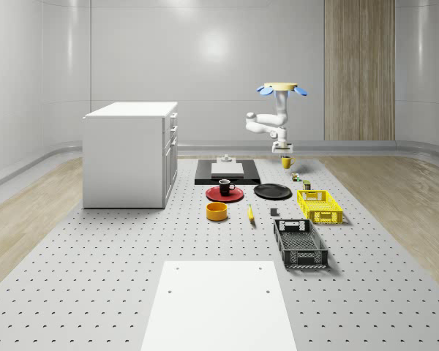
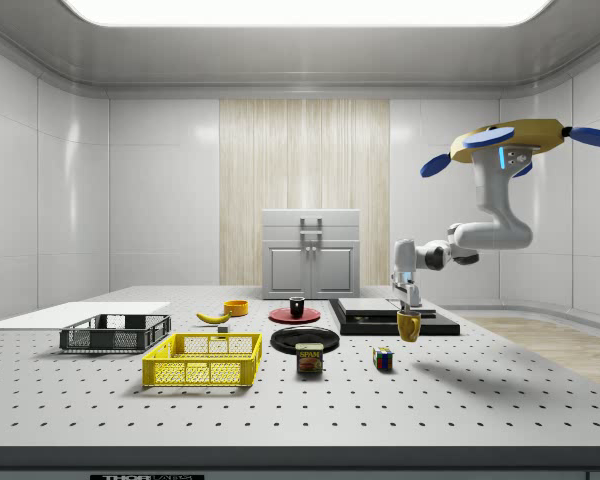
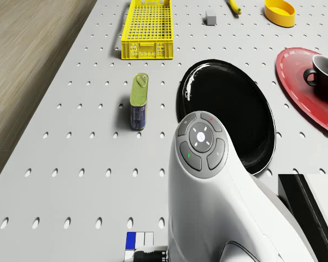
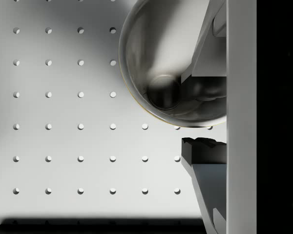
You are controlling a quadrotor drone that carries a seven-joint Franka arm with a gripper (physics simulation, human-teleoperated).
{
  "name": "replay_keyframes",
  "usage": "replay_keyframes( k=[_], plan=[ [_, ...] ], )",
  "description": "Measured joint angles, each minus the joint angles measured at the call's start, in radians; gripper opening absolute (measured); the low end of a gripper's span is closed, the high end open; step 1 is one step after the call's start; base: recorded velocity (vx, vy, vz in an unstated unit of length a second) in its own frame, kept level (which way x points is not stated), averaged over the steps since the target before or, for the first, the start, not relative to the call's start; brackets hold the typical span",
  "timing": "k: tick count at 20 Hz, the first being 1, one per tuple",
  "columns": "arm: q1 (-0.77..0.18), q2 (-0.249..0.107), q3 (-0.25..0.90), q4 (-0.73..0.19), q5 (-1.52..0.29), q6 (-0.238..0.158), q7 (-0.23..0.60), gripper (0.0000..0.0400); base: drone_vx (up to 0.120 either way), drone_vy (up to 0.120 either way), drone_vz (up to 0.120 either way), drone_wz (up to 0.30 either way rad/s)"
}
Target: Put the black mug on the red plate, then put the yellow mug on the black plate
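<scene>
The yellow mug (image 1: 286, 162) (image 2: 409, 326) hangs upright a little above the table, with my gripper (image 1: 284, 155) (image 2: 410, 312) shut on its rim. In the wrist view one finger (image 4: 205, 44) is inside the mug (image 4: 156, 58) and the other finger (image 4: 205, 165) is outside its wall. The drone (image 1: 283, 88) (image 2: 520, 145) hovers high over the table's far side, beside the black tray. The black mug (image 1: 225, 187) (image 3: 325, 68) stands on the red plate (image 1: 214, 194) (image 3: 295, 76). The black plate (image 1: 272, 191) (image 3: 229, 109) lies bare beside it, nearer the camera than the held mug.
A can (image 3: 138, 101) and a small colour cube (image 2: 383, 359) stand near the black plate. A yellow crate (image 1: 320, 205), a black crate (image 1: 300, 243), a banana (image 1: 250, 213) and a yellow bowl (image 1: 217, 211) lie nearer the front. The black tray (image 1: 227, 170) and a white cabinet (image 1: 132, 153) stand at the back.
</scene>
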Motion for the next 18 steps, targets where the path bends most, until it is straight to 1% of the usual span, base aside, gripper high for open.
replay_keyframes(
  k=[18],
  plan=[
    [-0.003, -0.009, 0.001, 0.000, 0.004, 0.008, 0.002, 0.0110, 0.120, -0.120, 0.000, 0.000]
  ],
)
